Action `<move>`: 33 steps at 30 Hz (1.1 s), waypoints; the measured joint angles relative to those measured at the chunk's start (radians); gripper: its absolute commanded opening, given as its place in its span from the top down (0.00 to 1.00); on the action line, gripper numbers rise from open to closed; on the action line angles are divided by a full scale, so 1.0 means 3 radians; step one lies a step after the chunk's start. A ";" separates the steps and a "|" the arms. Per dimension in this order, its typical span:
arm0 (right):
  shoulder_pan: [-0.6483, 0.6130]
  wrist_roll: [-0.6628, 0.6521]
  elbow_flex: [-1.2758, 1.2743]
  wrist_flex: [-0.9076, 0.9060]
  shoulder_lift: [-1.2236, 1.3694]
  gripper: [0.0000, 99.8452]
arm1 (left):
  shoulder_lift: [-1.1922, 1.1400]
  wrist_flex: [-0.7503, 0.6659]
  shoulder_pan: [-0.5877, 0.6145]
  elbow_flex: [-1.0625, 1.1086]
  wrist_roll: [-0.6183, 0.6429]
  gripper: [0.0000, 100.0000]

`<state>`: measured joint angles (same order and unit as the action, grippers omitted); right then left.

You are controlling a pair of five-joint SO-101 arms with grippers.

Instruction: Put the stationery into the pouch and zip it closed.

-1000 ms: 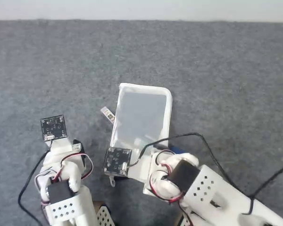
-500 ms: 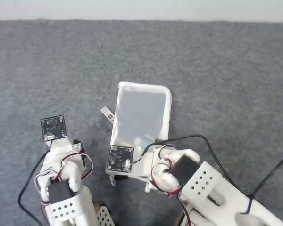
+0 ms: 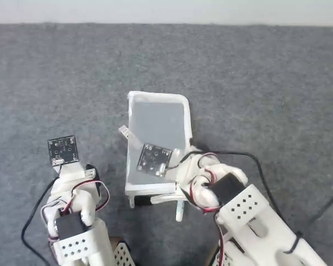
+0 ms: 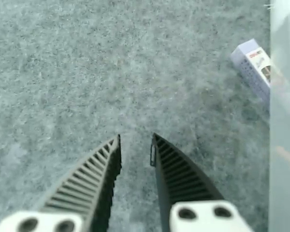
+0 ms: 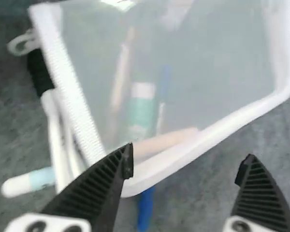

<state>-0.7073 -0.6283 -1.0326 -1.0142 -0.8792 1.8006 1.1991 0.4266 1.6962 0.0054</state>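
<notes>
The translucent pouch [image 3: 157, 130] with a white zipper border lies on the grey carpet, mid table. Its near end is open, and a white pen [image 3: 180, 208] and a black item [image 3: 142, 200] stick out there. My right gripper [image 5: 188, 166] hangs open over that end of the pouch [image 5: 193, 58]. Several pens show through the plastic, a blue pen [image 5: 145, 215] and a white pen with a pale band [image 5: 26, 182] poke out. A small white eraser box [image 3: 124, 133] lies beside the pouch's left edge. My left gripper [image 4: 135, 142] is slightly open above bare carpet, apart from the eraser box [image 4: 255, 67].
The left arm [image 3: 72, 213] stands at the front left, the right arm [image 3: 238, 210] at the front right with its black cable trailing. Grey carpet [image 3: 255, 83] covers the whole table, and a pale wall runs along the far edge.
The right arm has swung forward over the pouch. The pouch has slid left and away and turned a little; pens now stick out at its near end. The left arm has kept still.
</notes>
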 measured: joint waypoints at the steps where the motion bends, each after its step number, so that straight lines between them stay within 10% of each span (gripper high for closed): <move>1: 0.0036 0.0000 0.0000 0.0077 0.0000 0.67 | 0.0000 0.0000 0.0000 0.0000 0.0000 0.90; 12: 0.0169 0.0138 0.0000 0.0235 -0.0102 0.74 | 0.0000 0.0000 0.0000 0.0000 0.0000 0.90; 33: -0.0823 0.0276 0.0000 -0.1059 -0.0527 0.73 | 0.0000 0.0000 0.0000 0.0000 0.0000 0.90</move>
<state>-0.9544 -0.5455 -1.0326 -1.3318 -1.0372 1.8006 1.1991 0.4266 1.6962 0.0054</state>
